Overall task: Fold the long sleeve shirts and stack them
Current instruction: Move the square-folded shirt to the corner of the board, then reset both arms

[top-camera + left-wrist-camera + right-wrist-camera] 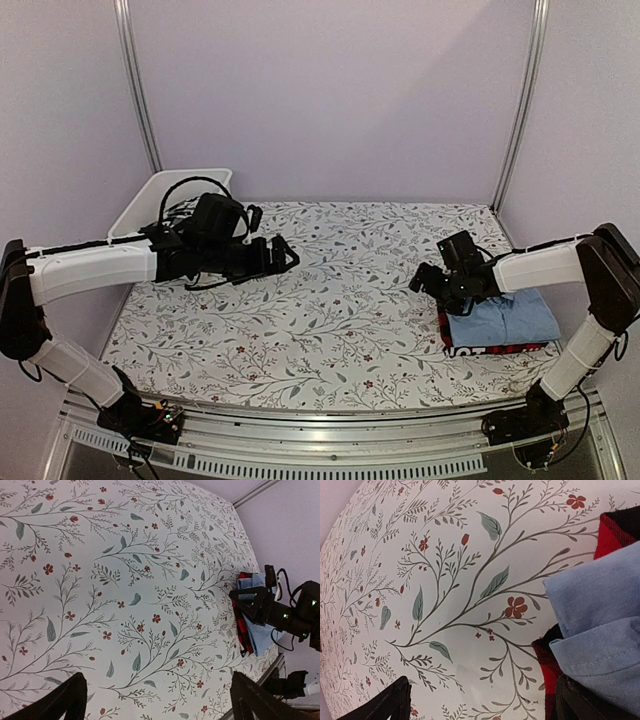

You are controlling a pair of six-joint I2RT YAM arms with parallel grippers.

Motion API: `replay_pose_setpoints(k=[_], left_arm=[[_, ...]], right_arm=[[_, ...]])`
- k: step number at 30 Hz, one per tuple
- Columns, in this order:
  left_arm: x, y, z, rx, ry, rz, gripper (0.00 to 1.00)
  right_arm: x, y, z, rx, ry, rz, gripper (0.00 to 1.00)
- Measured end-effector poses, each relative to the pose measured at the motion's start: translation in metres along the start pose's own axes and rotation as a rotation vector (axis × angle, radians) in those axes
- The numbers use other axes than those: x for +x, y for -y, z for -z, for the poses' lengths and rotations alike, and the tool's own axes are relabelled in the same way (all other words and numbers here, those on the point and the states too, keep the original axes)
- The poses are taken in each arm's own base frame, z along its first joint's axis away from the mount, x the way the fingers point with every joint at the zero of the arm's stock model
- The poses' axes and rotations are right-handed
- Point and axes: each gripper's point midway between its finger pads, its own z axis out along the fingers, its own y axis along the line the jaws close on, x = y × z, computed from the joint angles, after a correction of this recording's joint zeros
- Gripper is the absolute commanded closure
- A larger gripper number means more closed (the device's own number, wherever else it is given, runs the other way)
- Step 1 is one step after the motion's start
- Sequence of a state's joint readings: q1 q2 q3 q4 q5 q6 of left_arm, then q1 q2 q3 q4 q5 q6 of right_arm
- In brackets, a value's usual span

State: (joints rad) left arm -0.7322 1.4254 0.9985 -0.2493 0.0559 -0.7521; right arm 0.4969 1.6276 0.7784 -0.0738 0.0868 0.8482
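Left end effector [288, 258] hangs spread and empty above the table [330, 335], likely parked clear; right end effector [422, 282], fingers also apart, hovers just left of the folded light blue shirt [508, 320] lying atop the plaid shirt [495, 349] at the table's right side, stacking apparently done.

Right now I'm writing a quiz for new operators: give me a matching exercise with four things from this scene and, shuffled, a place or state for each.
Things:
1. light blue shirt
2. plaid shirt
3. white bin
4. left gripper

Places or states:
A. at the far left corner of the table
B. open, holding nothing
C. lying on top of the other shirt
D. underneath the other shirt

Pairs: 1-C, 2-D, 3-A, 4-B.
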Motion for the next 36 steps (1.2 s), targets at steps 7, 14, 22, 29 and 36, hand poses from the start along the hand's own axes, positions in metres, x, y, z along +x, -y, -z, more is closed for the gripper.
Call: replay_pose_setpoints(k=[7, 14, 22, 29, 36], left_arm=[[0.000, 0.000, 0.000, 0.000, 0.000, 0.000, 0.00], [0.000, 0.000, 0.000, -0.002, 0.000, 0.000, 0.00], [-0.002, -0.003, 0.000, -0.017, 0.012, -0.024, 0.00], [-0.016, -0.012, 0.006, -0.044, 0.057, -0.056, 0.00], [-0.042, -0.006, 0.037, -0.042, 0.167, -0.120, 0.00]], right_arm=[[0.003, -0.002, 0.001, -0.011, -0.012, 0.016, 0.01], [0.016, -0.023, 0.008, -0.026, -0.044, 0.098, 0.01], [0.006, -0.076, 0.041, -0.111, 0.002, 0.217, 0.01], [0.010, -0.141, 0.089, -0.238, 0.088, 0.368, 0.01], [-0.001, -0.175, 0.151, -0.350, 0.221, 0.459, 0.01]])
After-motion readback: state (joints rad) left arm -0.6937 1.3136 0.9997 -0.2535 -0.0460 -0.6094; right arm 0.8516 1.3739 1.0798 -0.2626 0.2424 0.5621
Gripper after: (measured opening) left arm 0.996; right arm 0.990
